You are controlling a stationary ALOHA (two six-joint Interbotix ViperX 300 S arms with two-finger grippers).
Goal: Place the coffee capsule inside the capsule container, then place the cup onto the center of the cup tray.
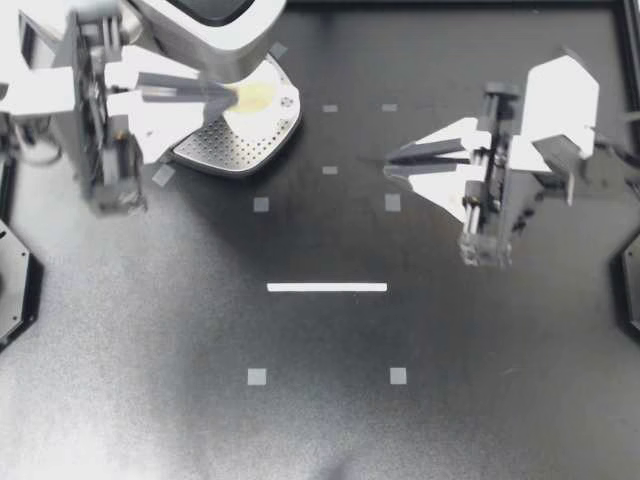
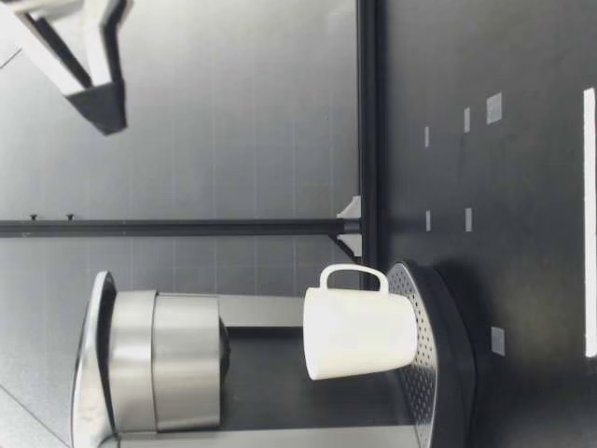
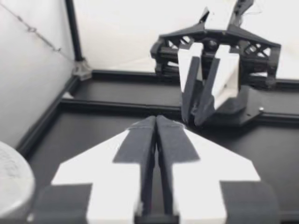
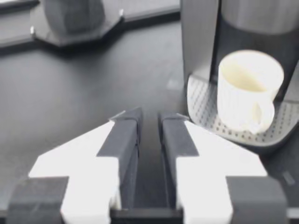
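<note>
White cup (image 1: 262, 100) stands on the perforated cup tray (image 1: 225, 150), far left of the bench. It is likely light, rigid and slick, best taken by the rim. Left pincer (image 1: 228, 93) is pressed together above it; right pincer (image 1: 388, 160) is slightly parted and empty.

Cup: white ceramic mug with a loop handle (image 1: 262, 97), upright, mouth open to the ceiling, pale cream inside.
Facing: loop turned toward the right arm's side.
Tray: rounded perforated metal cup tray (image 1: 225, 150), dark-rimmed, flat at the coffee machine's (image 1: 200, 20) foot.
Placement: mug stands on the tray's outer part.
</note>
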